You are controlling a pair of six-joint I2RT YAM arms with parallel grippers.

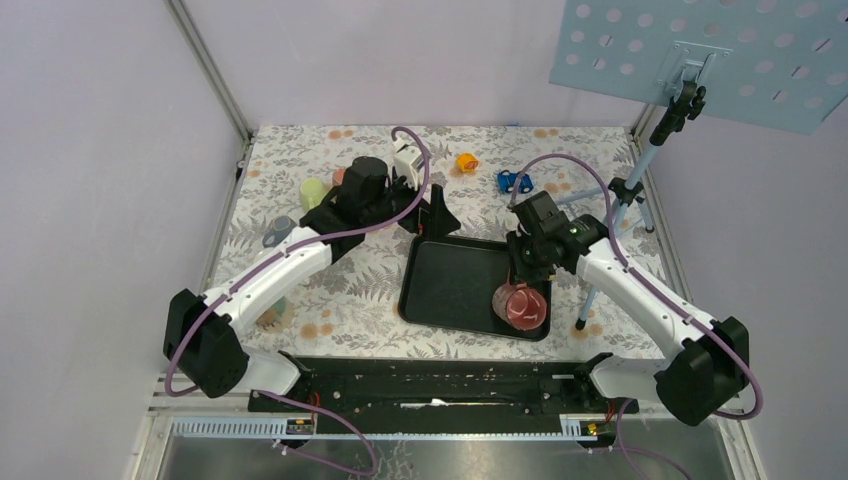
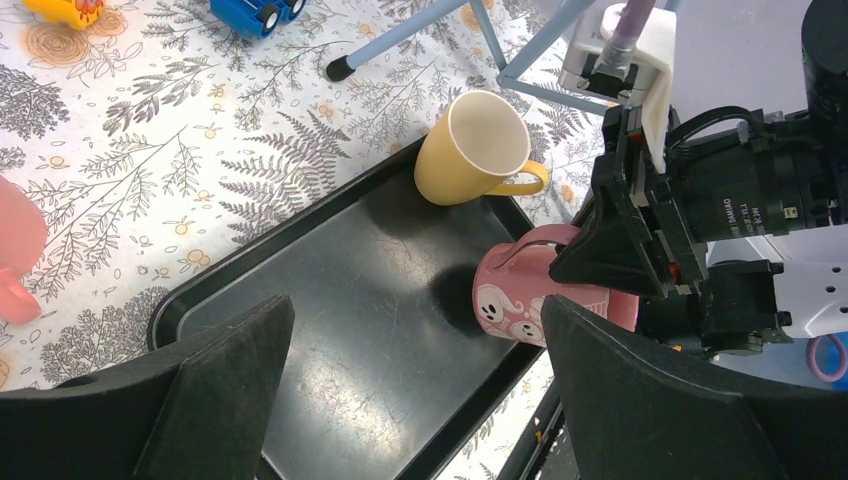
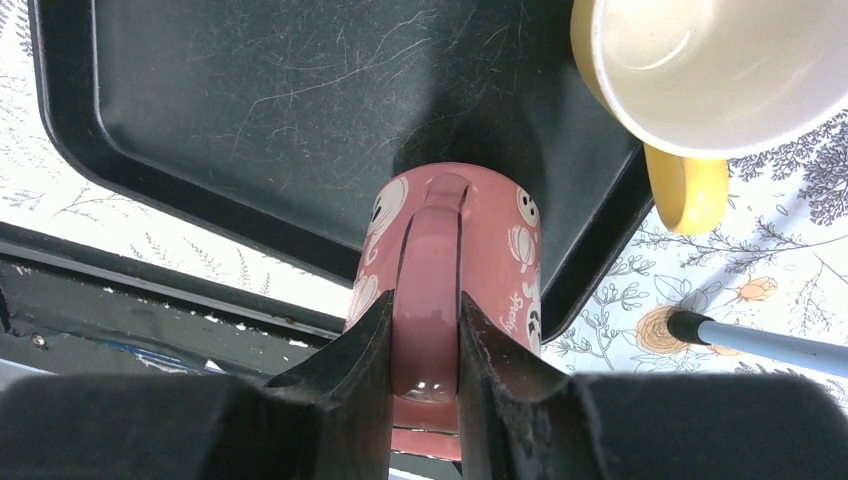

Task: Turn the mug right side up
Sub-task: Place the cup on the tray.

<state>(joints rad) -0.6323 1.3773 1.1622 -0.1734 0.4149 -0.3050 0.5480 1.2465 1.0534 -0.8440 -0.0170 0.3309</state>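
A pink mug with ghost and pumpkin prints hangs tilted on its side over the near right corner of the black tray. My right gripper is shut on its handle. The right wrist view shows the fingers clamping the handle of the mug. In the left wrist view the mug casts a shadow on the tray. My left gripper is open and empty at the tray's far left corner, its gap facing the tray.
A yellow mug lies at the tray's far right edge, also seen in the right wrist view. A tripod stand is right of the tray. An orange toy, a blue car and a green cup lie at the back.
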